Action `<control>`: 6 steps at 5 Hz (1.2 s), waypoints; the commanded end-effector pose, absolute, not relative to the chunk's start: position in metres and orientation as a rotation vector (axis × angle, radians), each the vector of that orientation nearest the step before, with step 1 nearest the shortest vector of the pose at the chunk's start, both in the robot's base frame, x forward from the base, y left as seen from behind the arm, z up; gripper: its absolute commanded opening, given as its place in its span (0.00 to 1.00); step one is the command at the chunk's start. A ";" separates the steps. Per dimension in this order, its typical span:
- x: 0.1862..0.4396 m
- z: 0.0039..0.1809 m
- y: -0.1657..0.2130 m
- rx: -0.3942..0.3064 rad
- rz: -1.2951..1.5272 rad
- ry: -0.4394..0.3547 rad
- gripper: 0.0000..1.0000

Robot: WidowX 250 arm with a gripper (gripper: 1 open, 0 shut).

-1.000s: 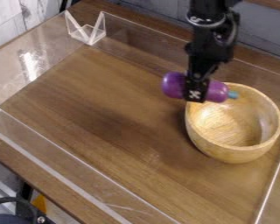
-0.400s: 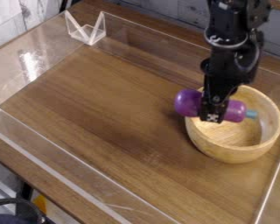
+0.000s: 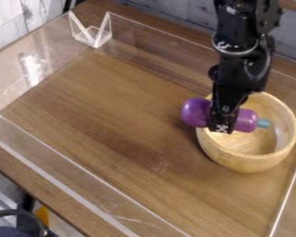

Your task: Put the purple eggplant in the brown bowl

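The purple eggplant (image 3: 196, 112) hangs crosswise in my gripper (image 3: 221, 118), which is shut on its middle and points straight down. Its teal stem end (image 3: 265, 121) sticks out to the right. The eggplant is held just above the near-left rim of the brown bowl (image 3: 268, 153), a wide wooden bowl at the right side of the table. The purple end overhangs the rim toward the table, while the stem end lies over the bowl's inside. The black arm (image 3: 243, 37) comes down from the top right.
The wooden table (image 3: 101, 120) is ringed by a low clear plastic wall (image 3: 64, 190). A clear folded plastic stand (image 3: 92, 28) sits at the back left corner. The bowl lies close to the table's right edge.
Over the second the gripper carried the eggplant right and toward the camera, from behind the bowl's far-left rim to over its left rim. Since the middle frame it has barely moved.
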State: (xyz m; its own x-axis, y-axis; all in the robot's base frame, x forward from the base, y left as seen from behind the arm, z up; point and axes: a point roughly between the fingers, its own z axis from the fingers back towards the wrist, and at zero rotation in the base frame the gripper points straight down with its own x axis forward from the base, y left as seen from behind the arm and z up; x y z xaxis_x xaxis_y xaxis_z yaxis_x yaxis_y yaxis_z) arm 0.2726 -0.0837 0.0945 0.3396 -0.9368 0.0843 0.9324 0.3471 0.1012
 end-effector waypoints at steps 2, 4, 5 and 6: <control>0.281 0.113 -0.074 0.067 -1.188 -0.222 0.00; 0.285 0.113 -0.064 0.072 -1.166 -0.238 0.00; 0.286 0.116 -0.059 0.083 -1.151 -0.248 0.00; 0.289 0.120 -0.052 0.095 -1.134 -0.257 0.00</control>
